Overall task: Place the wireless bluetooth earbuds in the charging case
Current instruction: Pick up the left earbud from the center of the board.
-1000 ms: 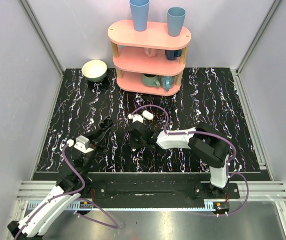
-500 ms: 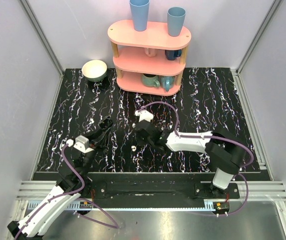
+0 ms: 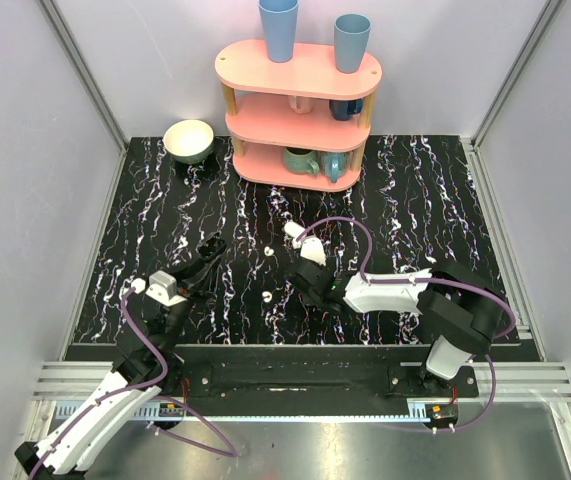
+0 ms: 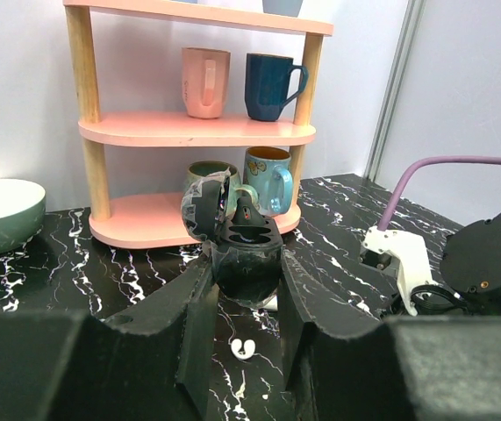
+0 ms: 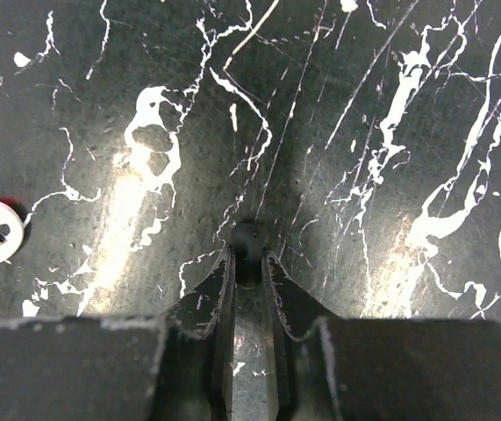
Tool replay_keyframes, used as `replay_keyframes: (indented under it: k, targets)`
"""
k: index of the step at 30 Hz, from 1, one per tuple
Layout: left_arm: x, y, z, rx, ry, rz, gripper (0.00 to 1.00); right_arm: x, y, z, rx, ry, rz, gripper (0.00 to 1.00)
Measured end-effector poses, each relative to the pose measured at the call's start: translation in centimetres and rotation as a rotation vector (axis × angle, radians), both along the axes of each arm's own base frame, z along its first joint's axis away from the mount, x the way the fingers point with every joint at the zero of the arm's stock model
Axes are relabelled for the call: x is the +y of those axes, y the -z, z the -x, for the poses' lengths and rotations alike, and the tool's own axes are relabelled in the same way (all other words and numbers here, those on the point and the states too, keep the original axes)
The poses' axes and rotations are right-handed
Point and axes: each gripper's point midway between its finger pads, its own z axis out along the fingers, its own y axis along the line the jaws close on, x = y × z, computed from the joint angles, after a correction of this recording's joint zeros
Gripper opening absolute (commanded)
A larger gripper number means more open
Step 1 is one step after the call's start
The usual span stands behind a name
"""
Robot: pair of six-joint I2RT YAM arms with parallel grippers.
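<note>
Earbuds point(image 3: 267, 252), two tiny white ones, lie loose and well apart on the black marbled table top point(image 3: 415, 200); the nearer earbud point(image 3: 267, 296) sits between the two arms. The charging case point(image 4: 246, 250) looks dark and glossy, an oval shell with its lid swung open, held up off the table by the left gripper point(image 4: 246, 282), whose fingers press both its sides. Below the case, between those fingers, one white earbud shows on the table. The right gripper point(image 5: 248, 260) points down at the table near the nearer earbud, which appears at the left edge of the right wrist view. Its fingers stand narrow, only a slit between them, with a small dark round lump at their tips; whether they grip it, or what it is, I cannot tell.

A pink three-tier shelf point(image 3: 298, 70) stands at the back of the table: two blue tumblers point(image 3: 278, 28) on top, a pink mug point(image 4: 206, 82) and a navy mug point(image 4: 269, 85) on the middle tier, a green mug point(image 4: 206, 167) and a light blue mug point(image 4: 266, 180) on the bottom. The case's open lid hides part of the green mug in the left wrist view. The light blue mug bears a small printed motif, too small to make out. A green bowl point(image 3: 189, 140), pale inside, rests left of the shelf. A purple cable point(image 4: 469, 161) loops over the right arm's wrist
</note>
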Motion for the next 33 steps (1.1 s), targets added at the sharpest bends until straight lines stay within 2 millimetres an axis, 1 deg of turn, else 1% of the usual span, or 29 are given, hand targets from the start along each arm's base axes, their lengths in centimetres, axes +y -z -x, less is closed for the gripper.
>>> replay_keyframes:
  k: [2, 7, 10, 19, 33]
  targets:
    - [-0.01, 0.0, 0.01, 0.0, 0.001, 0.0, 0.0, -0.06, 0.1, 0.11, 0.005, 0.004, -0.001, 0.2]
    - [-0.05, 0.01, 0.03, 0.0, 0.003, -0.001, 0.0, 0.04, 0.14, 0.21, 0.013, 0.009, -0.011, 0.29]
    - [-0.05, 0.0, 0.03, 0.0, 0.003, -0.001, 0.0, 0.04, 0.14, 0.21, 0.014, 0.012, -0.012, 0.32]
    - [-0.07, -0.05, 0.06, 0.001, 0.006, 0.007, 0.0, 0.0, 0.13, 0.17, 0.013, 0.016, -0.012, 0.34]
    - [-0.03, -0.38, 0.12, -0.008, 0.007, 0.017, 0.0, -0.56, 0.02, -0.21, 0.01, 0.014, 0.007, 0.34]
